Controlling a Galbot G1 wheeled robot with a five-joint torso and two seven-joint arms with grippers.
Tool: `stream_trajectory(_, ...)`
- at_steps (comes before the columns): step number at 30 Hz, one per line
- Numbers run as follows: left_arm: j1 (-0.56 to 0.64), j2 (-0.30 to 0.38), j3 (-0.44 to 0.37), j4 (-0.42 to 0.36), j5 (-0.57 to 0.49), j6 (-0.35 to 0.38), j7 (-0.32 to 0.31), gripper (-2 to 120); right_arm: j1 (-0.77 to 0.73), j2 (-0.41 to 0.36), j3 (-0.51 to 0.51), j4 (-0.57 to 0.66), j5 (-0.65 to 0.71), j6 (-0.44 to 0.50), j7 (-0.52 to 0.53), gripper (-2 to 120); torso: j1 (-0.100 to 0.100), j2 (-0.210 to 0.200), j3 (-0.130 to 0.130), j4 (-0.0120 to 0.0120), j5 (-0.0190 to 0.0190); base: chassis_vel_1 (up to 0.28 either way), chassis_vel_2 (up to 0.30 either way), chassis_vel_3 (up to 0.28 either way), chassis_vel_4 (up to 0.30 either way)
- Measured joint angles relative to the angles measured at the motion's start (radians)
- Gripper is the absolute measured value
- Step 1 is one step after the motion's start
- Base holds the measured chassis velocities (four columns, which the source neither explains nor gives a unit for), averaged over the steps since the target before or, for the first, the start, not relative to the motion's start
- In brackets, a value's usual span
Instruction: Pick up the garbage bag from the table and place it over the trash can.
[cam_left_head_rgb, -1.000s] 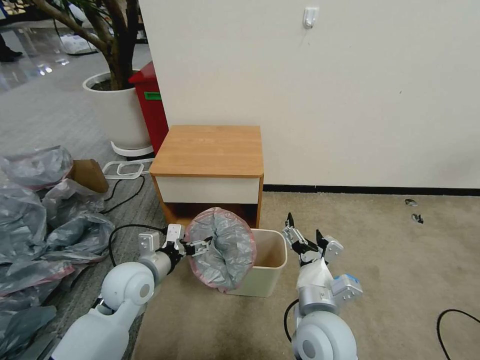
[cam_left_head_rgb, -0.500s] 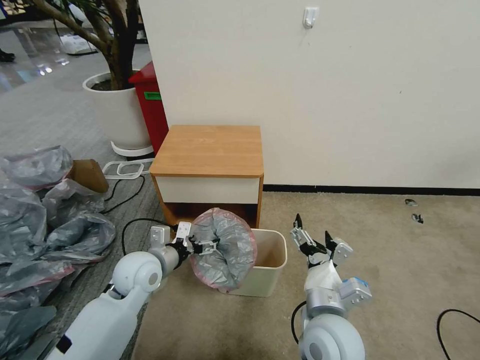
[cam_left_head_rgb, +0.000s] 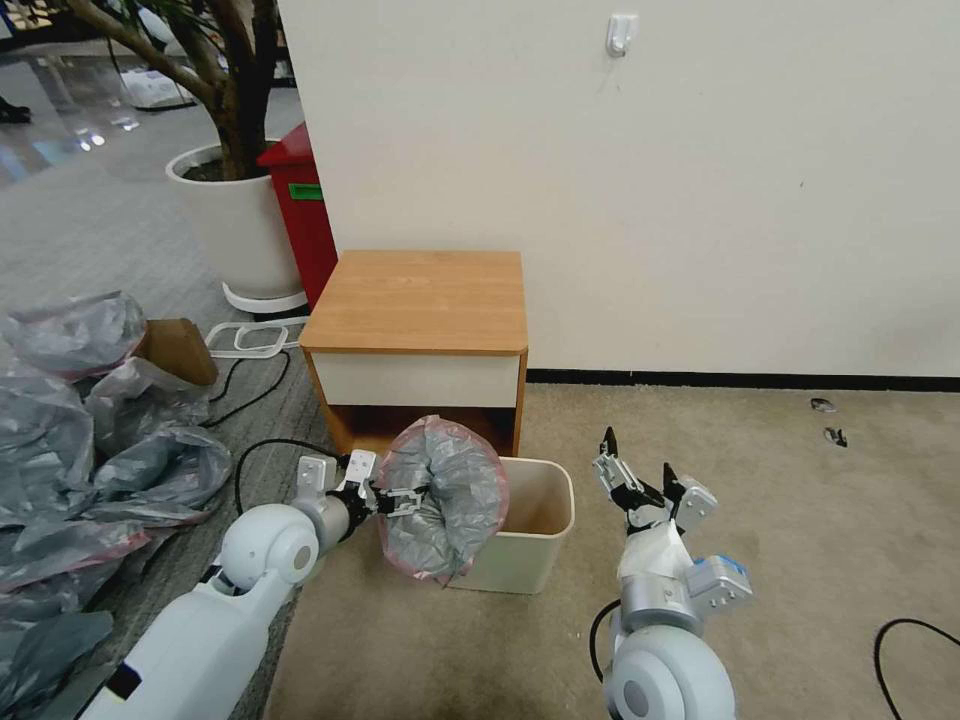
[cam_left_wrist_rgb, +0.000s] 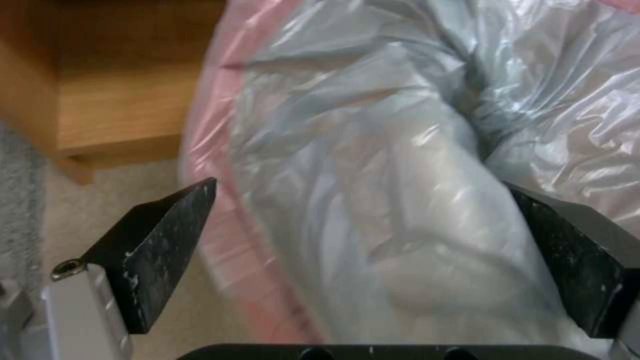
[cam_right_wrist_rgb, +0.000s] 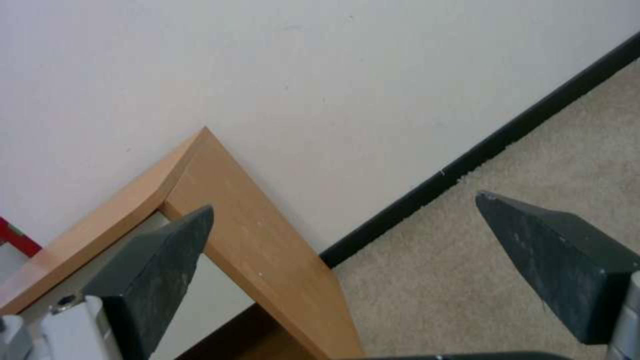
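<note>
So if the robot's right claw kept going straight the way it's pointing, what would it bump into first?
Probably the wall. The open right gripper points up and away over bare carpet, with the nightstand off to one side. Depth is hard to judge.

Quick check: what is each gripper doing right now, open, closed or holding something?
Left gripper: open, fingers either side of the garbage bag.
Right gripper: open, holding nothing.
</note>
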Motion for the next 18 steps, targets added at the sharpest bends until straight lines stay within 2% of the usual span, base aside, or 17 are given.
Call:
stream_trajectory(4, -0.04, -0.013, 0.042, 0.031, -0.006, -0.001, 0.0, 91, -0.004, -0.007, 0.0, 0.005, -0.007, 0.001, 0.0, 100, 0.0, 0.0, 0.0, -0.0001, -0.0001, 0.0, 0.0, 0.0, 0.0)
stream_trajectory(7, -0.074, -0.032, 0.081, 0.068, -0.007, -0.001, 0.0, 77, -0.015, -0.009, 0.004, 0.018, -0.009, 0.003, 0.0, 100, 0.0, 0.0, 0.0, -0.0002, -0.0001, 0.0, 0.0, 0.0, 0.0)
stream_trajectory(8, -0.074, -0.032, 0.081, 0.068, -0.007, -0.001, 0.0, 77, -0.015, -0.009, 0.004, 0.018, -0.009, 0.003, 0.0, 100, 0.0, 0.0, 0.0, -0.0002, -0.0001, 0.0, 0.0, 0.0, 0.0)
stream_trajectory(11, -0.087, -0.041, 0.092, 0.099, -0.001, -0.003, 0.0, 62, -0.024, -0.009, 0.016, 0.03, -0.009, 0.005, 0.0, 100, 0.0, 0.0, 0.0, -0.0002, 0.0, 0.0, 0.0, 0.0, 0.0)
stream_trajectory(14, -0.087, -0.041, 0.09, 0.105, -0.001, -0.005, 0.0, 56, -0.025, -0.01, 0.024, 0.032, -0.009, 0.007, 0.001, 100, 0.0, 0.0, 0.0, -0.0001, 0.0002, 0.0, 0.0, 0.0, 0.0)
stream_trajectory(15, -0.087, -0.041, 0.089, 0.108, 0.0, -0.006, 0.0, 49, -0.025, -0.01, 0.025, 0.032, -0.009, 0.008, 0.001, 100, 0.0, 0.0, 0.0, 0.0, 0.0002, 0.0, 0.0, 0.0, 0.0)
stream_trajectory(16, -0.087, -0.041, 0.089, 0.108, 0.0, -0.006, 0.0, 49, -0.025, -0.01, 0.025, 0.032, -0.009, 0.008, 0.001, 100, 0.0, 0.0, 0.0, 0.0, 0.0002, 0.0, 0.0, 0.0, 0.0)
stream_trajectory(18, -0.085, -0.041, 0.085, 0.111, 0.0, -0.006, -0.001, 37, -0.025, -0.009, 0.024, 0.032, -0.009, 0.009, 0.001, 100, 0.0, 0.0, 0.0, -0.0001, 0.0002, 0.0, 0.0, 0.0, 0.0)
